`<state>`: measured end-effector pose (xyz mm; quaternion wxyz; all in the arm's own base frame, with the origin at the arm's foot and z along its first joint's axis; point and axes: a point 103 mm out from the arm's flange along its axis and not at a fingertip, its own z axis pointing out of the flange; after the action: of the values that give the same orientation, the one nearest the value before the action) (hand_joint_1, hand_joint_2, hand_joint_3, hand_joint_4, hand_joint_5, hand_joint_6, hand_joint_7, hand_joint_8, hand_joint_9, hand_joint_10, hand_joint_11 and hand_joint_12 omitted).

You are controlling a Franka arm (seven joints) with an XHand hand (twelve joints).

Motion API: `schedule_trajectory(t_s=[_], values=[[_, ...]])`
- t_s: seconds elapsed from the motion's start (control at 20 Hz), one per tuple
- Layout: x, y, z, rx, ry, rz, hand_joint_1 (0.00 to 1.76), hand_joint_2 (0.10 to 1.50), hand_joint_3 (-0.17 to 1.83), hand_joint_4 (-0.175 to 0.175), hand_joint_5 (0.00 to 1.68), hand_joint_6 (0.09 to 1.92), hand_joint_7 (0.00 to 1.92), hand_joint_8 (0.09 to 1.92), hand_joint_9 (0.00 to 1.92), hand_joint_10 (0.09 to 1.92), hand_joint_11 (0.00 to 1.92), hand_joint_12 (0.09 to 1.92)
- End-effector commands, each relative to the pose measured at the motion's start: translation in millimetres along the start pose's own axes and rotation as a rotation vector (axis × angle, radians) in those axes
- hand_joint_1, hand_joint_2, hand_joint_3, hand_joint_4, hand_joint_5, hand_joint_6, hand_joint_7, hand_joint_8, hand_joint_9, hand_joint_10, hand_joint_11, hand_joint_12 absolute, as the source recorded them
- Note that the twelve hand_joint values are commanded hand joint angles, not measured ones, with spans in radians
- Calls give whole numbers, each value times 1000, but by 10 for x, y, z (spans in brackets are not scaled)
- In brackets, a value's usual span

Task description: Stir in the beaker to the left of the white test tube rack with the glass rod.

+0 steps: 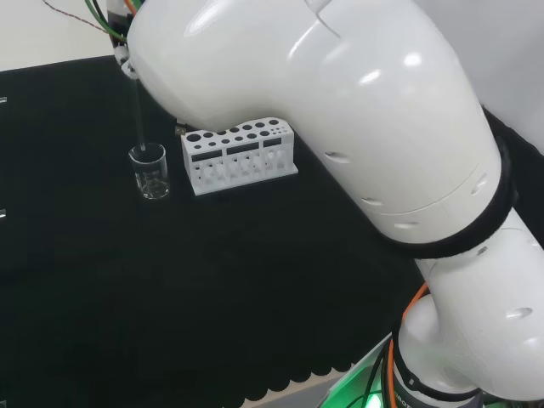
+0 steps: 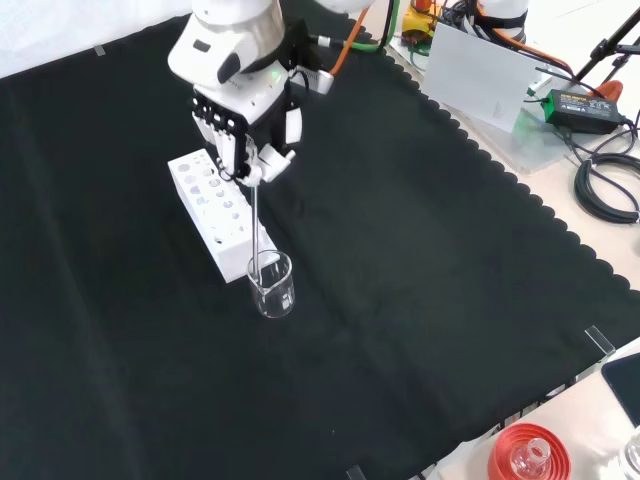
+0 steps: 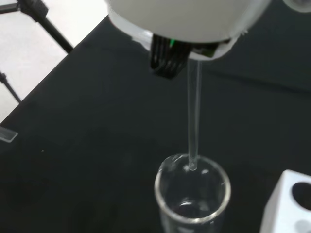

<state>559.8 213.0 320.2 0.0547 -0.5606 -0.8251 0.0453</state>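
Note:
A small clear glass beaker (image 1: 150,172) stands on the black cloth just left of the white test tube rack (image 1: 239,155) in the head view. In the front view the hand (image 2: 243,135) hangs above the rack (image 2: 215,213), fingers curled on a thin glass rod (image 2: 259,225) that points straight down. The rod's tip is at the beaker's rim (image 2: 271,284), barely inside it. From the wrist, the rod (image 3: 193,116) ends just within the mouth of the beaker (image 3: 191,195), near its edge.
The arm's big white links (image 1: 340,127) cover the right of the head view. In the front view a red ribbed stand with a flask (image 2: 527,453) sits at the bottom right, off the cloth, and cables and a power brick (image 2: 580,105) lie at the right.

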Motion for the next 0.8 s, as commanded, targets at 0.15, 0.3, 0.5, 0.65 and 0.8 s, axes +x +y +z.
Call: schedule_trajectory(t_s=[0.15, 0.3, 0.5, 0.65, 0.8], values=[[-120, -122, 290, 15, 115, 18, 1332, 518, 912, -175, 1154, 830, 1442, 667, 1724, 420, 1611, 553], [-169, -137, 269, 15, 108, 25, 1332, 518, 913, -175, 1155, 829, 1442, 666, 1724, 419, 1611, 552], [-227, -159, 318, 23, 111, 33, 1332, 518, 913, -175, 1155, 829, 1443, 664, 1725, 418, 1611, 552], [-189, -157, 352, 28, 112, 23, 1332, 517, 913, -175, 1155, 829, 1444, 663, 1726, 417, 1611, 552], [-117, -115, 370, 30, 109, 7, 1332, 517, 913, -175, 1155, 829, 1444, 662, 1727, 417, 1612, 552]])
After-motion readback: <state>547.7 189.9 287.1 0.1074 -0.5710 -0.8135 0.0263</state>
